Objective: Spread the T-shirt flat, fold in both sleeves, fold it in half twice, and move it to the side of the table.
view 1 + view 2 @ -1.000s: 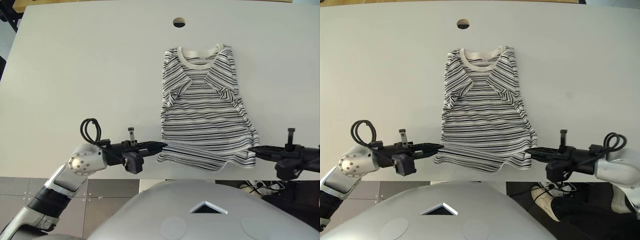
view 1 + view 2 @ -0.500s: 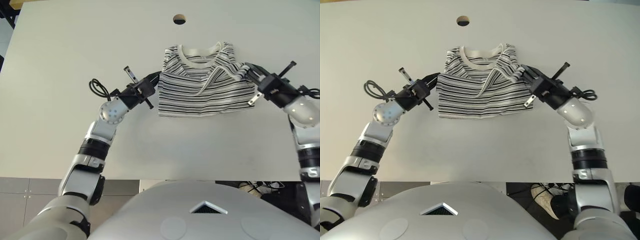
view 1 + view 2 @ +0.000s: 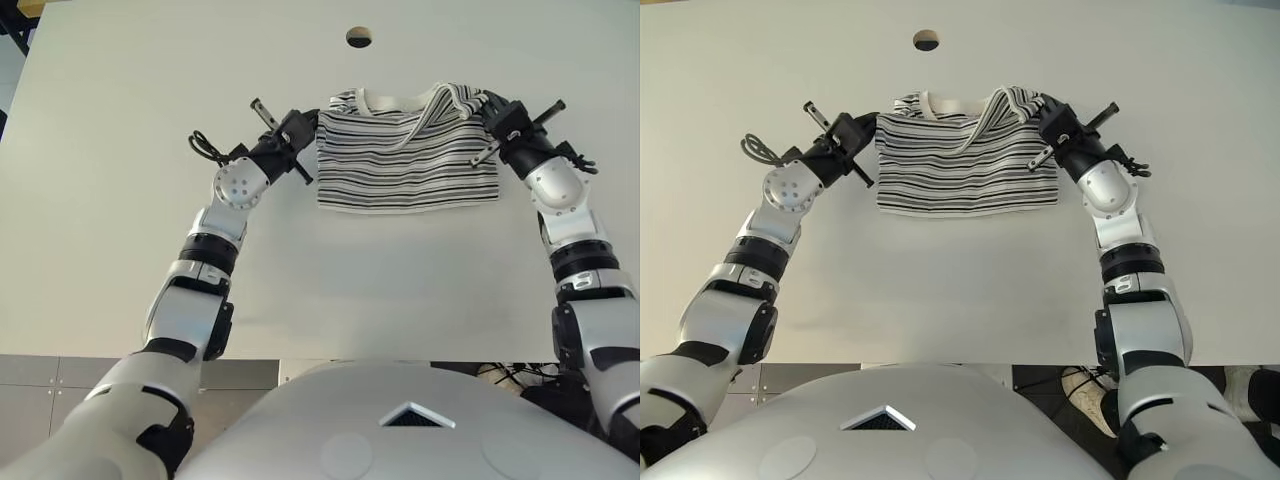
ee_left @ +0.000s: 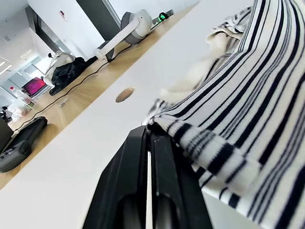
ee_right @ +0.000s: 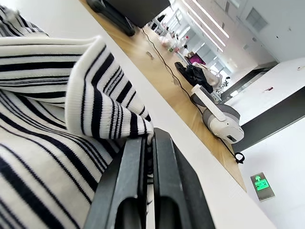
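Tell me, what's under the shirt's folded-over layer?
The other half of the shirt; only its collar peeks out. The rest, and the table beneath, is covered.

Your left gripper [image 3: 313, 119] and right gripper [image 3: 488, 104], each pinching a hem corner, travel from the near edge of the table [image 3: 120, 200] up to the collar; the T-shirt [image 3: 405, 165] goes from full length to halved.
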Robot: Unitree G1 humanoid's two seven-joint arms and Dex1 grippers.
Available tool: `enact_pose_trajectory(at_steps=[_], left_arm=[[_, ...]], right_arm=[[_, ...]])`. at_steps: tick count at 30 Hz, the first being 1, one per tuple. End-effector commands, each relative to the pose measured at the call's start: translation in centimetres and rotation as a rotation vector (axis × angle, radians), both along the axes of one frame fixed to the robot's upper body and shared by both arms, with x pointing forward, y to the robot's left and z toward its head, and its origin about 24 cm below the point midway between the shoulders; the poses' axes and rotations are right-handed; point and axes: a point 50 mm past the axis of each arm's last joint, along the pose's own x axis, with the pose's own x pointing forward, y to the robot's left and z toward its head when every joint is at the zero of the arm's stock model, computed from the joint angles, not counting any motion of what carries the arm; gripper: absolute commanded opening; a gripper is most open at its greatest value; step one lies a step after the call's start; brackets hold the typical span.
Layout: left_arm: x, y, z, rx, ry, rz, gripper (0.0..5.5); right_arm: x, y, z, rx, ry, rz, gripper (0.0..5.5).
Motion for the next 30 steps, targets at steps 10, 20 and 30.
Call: enact_pose_trajectory(at_steps=[10,20,30], left_arm=[[1.2,-0.6,-1.6,0.028,0.118,0.078,1.02],[3.4,-1.5,1.0,-0.312,0.176,0.170,2.45],[5.1,-1.5,1.3,-0.401,0.322,0.401,3.87]], right_arm=[[1.0,-0.2,-1.4,-0.093,0.087,-0.052,1.17],[2.6,0.2,0.2,-0.053,0.069,-0.091,2.24],[4.5,-0.2,0.9,0.121,0.177,-0.287,2.24]])
